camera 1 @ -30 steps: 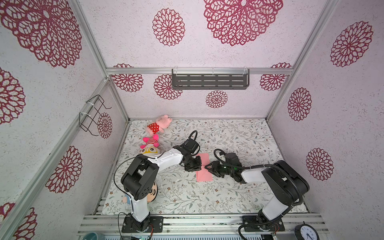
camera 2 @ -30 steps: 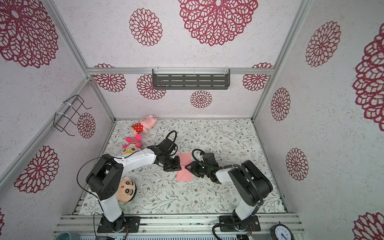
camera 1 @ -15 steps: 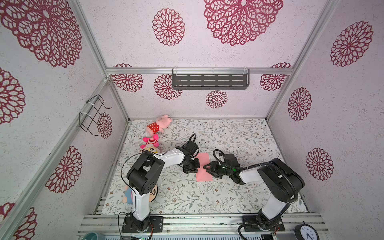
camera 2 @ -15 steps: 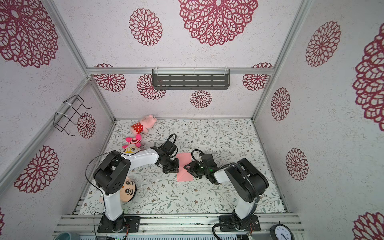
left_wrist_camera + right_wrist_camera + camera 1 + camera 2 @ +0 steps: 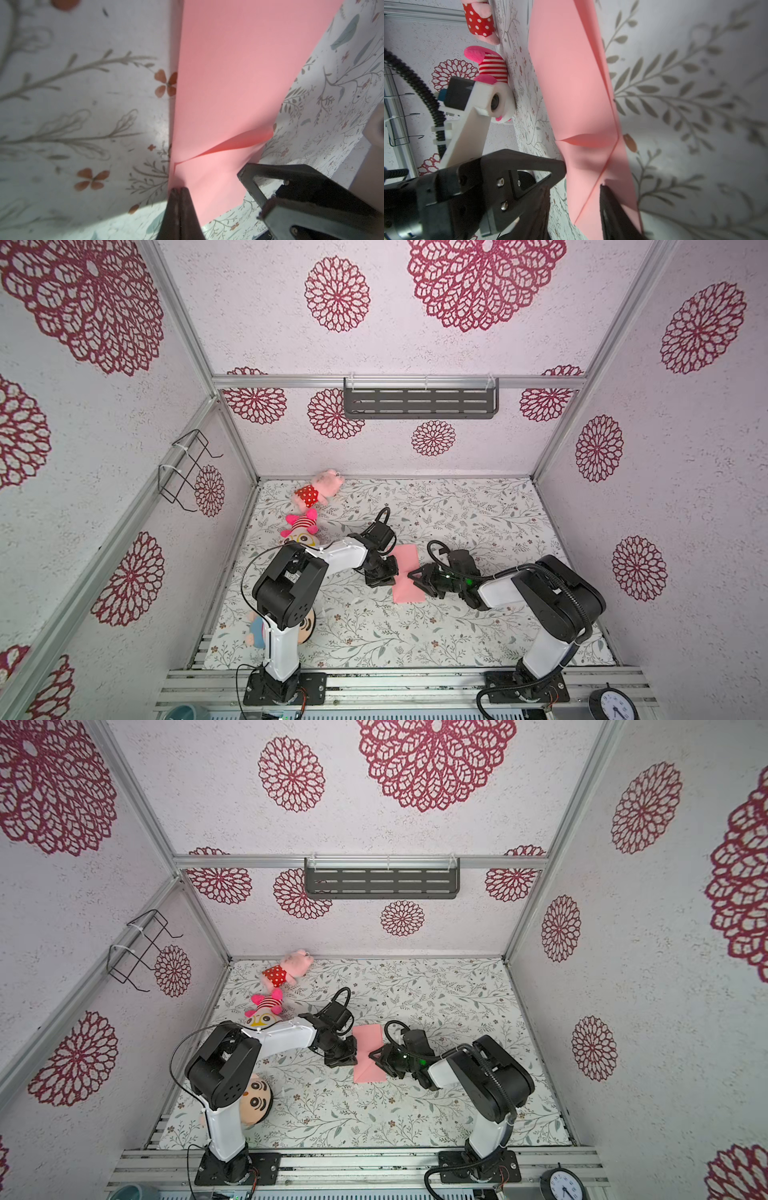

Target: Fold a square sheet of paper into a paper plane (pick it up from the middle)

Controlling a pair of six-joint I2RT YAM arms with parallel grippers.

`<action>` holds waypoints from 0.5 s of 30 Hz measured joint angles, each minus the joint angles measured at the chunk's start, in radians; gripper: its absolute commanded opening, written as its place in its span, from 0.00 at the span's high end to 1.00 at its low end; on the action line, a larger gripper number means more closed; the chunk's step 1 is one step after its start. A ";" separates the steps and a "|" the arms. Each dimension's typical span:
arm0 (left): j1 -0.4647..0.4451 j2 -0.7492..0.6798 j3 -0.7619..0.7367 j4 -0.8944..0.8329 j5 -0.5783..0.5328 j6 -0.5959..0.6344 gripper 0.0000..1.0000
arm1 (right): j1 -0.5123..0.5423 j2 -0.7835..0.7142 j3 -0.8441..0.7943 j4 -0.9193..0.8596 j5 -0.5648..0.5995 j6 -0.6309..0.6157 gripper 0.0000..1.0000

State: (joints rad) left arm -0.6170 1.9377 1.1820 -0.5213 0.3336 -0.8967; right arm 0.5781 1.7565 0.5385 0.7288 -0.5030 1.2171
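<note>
The pink square sheet of paper [image 5: 405, 566] [image 5: 368, 1042] lies folded into a long strip on the floral mat, with diagonal creases and one flap lifting a little [image 5: 239, 143] [image 5: 587, 139]. No paper plane shape is in view. My left gripper [image 5: 384, 578] [image 5: 347, 1058] [image 5: 179, 189] is shut, its tips resting on the sheet's left edge about halfway along. My right gripper [image 5: 415, 576] [image 5: 376, 1056] [image 5: 575, 189] is open at the opposite edge. One of its fingers [image 5: 606, 197] lies over the paper and the other one over the mat.
Two pink plush toys [image 5: 318, 489] [image 5: 301, 526] lie at the back left of the mat. A boy-head plush [image 5: 305, 624] sits under the left arm. A wire rack [image 5: 183, 464] hangs on the left wall and a grey shelf [image 5: 419, 402] on the back wall.
My left jaws have closed fully at the paper's edge, and that arm's elbow has swung inward. The right gripper has narrowed slightly and stayed at the paper.
</note>
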 measured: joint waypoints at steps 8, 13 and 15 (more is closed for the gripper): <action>0.003 0.004 0.000 0.002 0.019 -0.005 1.00 | 0.006 0.057 0.011 0.092 -0.024 0.045 0.59; 0.005 0.004 0.000 0.002 0.022 -0.005 1.00 | 0.012 0.076 0.011 0.122 -0.027 0.061 0.68; 0.005 0.004 0.000 0.002 0.023 -0.005 1.00 | 0.016 0.084 0.011 0.127 -0.028 0.061 0.72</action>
State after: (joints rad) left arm -0.6121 1.9415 1.1820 -0.5198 0.3569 -0.9016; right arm 0.5938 1.8408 0.5499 0.8555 -0.5312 1.2778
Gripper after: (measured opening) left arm 0.040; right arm 0.307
